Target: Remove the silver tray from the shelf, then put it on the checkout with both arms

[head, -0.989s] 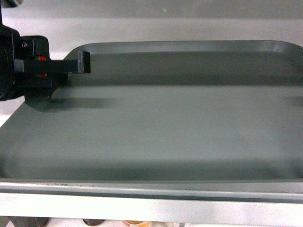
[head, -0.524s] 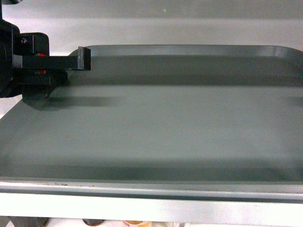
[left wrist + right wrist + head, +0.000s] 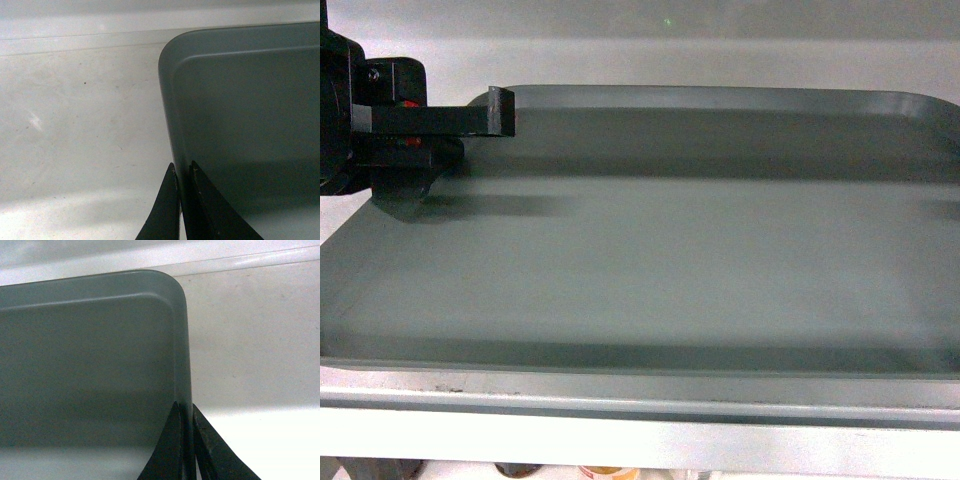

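Filling nearly the whole head view: the silver tray (image 3: 660, 270), lying flat on a white surface (image 3: 570, 60), its bottom bare. Nearest the camera, running along the tray's front rim, a pale metal edge strip (image 3: 640, 430), and under it the tops of a few jars, too blurred to tell apart. At the tray's left rim, the left end effector (image 3: 430, 140), black with small red marks, one finger reaching in over the rim near the far left corner. Casting a dark shadow on the tray's bottom just beside that finger. No sign of the right end effector in this view, the tray's right rim running off the picture.

Closer detail coming only from the wrist cameras. In the left wrist view, the left end effector (image 3: 181, 210) pinching the tray's left rim narrowly, one black finger inside the tray (image 3: 240, 115), one outside, the rounded far corner beyond. In the right wrist view, the right end effector (image 3: 187, 450) gripping the tray's (image 3: 90, 360) right rim the same way, narrow.

Beyond the tray, white surface (image 3: 80, 125) stretching to a pale raised ledge (image 3: 240, 261) at the back.
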You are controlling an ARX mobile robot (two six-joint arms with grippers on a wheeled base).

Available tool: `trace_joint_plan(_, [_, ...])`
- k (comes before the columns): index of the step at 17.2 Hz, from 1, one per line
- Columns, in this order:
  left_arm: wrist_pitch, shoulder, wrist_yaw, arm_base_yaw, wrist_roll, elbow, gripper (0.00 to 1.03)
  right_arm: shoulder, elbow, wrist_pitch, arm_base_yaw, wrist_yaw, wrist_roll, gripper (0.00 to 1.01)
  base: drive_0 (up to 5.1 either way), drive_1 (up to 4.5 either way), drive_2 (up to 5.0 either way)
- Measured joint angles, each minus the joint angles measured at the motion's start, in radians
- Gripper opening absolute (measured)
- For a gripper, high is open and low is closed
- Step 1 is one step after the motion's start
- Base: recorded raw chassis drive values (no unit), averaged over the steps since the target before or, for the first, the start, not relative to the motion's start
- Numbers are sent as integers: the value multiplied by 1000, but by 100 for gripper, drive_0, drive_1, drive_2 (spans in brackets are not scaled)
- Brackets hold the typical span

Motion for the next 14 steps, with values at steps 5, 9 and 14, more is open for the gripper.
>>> trace_joint_plan(5, [0,0,-1,0,0,0,4,0,0,0,0,0,0,3,0,0,0])
trace_joint_plan(9, [0,0,-1,0,0,0,4,0,0,0,0,0,0,3,0,0,0])
trace_joint_plan(14, [0,0,-1,0,0,0,4,0,0,0,0,0,0,3,0,0,0])
